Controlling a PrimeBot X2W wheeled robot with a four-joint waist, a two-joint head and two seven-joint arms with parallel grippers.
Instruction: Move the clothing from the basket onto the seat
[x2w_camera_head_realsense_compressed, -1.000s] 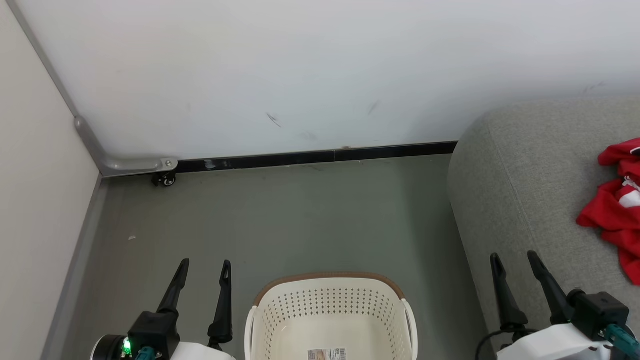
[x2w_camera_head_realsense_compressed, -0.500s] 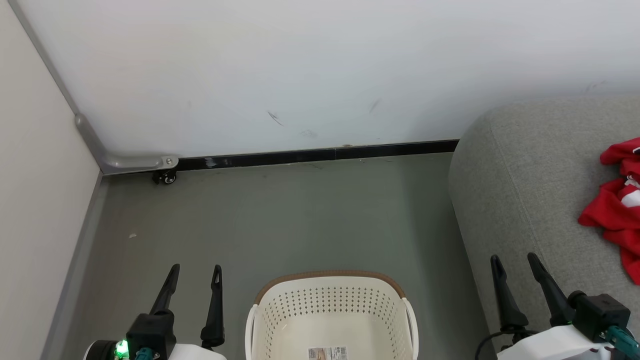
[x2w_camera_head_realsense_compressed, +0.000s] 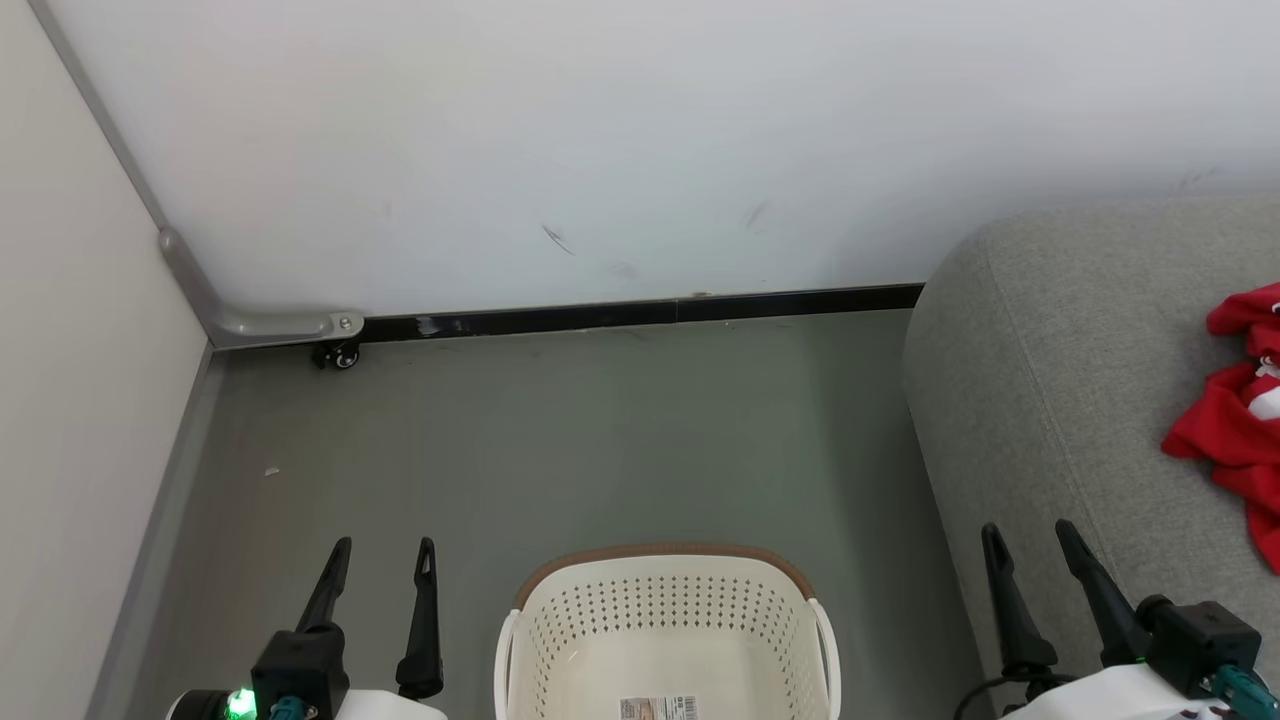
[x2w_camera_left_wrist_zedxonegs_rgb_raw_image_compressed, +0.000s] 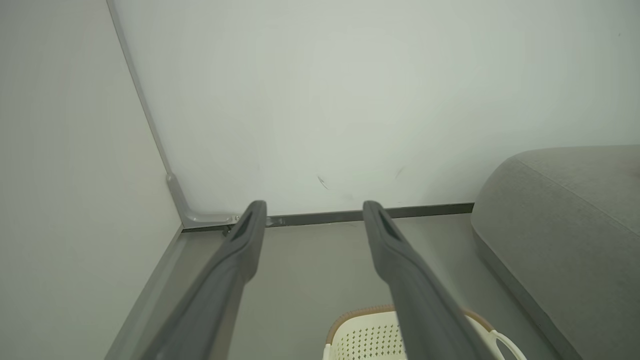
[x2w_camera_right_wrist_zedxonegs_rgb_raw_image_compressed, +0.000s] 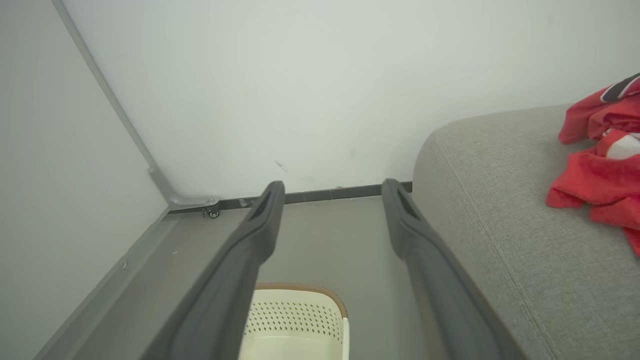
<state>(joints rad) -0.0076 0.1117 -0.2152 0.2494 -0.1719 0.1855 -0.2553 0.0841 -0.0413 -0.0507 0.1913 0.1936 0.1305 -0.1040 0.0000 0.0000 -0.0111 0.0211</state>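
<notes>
Red clothing (x2w_camera_head_realsense_compressed: 1235, 420) with white trim lies crumpled on the grey seat (x2w_camera_head_realsense_compressed: 1060, 400) at the right edge; the right wrist view shows the clothing (x2w_camera_right_wrist_zedxonegs_rgb_raw_image_compressed: 600, 165) on the seat (x2w_camera_right_wrist_zedxonegs_rgb_raw_image_compressed: 500, 210) too. The cream basket (x2w_camera_head_realsense_compressed: 665, 625) with a brown rim stands on the floor at bottom centre, and only a label sticker shows inside it. My left gripper (x2w_camera_head_realsense_compressed: 383, 548) is open to the left of the basket, holding nothing. Over the seat's front edge my right gripper (x2w_camera_head_realsense_compressed: 1028, 532) is open and holds nothing. The basket's rim shows low in the left wrist view (x2w_camera_left_wrist_zedxonegs_rgb_raw_image_compressed: 360, 315) and in the right wrist view (x2w_camera_right_wrist_zedxonegs_rgb_raw_image_compressed: 300, 290).
A white wall (x2w_camera_head_realsense_compressed: 600, 150) with a black skirting strip (x2w_camera_head_realsense_compressed: 640, 312) closes the back. A pale panel (x2w_camera_head_realsense_compressed: 70, 400) with a grey metal foot and small caster (x2w_camera_head_realsense_compressed: 340, 357) bounds the left. Grey floor (x2w_camera_head_realsense_compressed: 560, 440) lies between wall, basket and seat.
My left gripper has drawn back toward the bottom of the head view, still open. The head camera has shifted slightly. The right gripper, basket and clothing have stayed put.
</notes>
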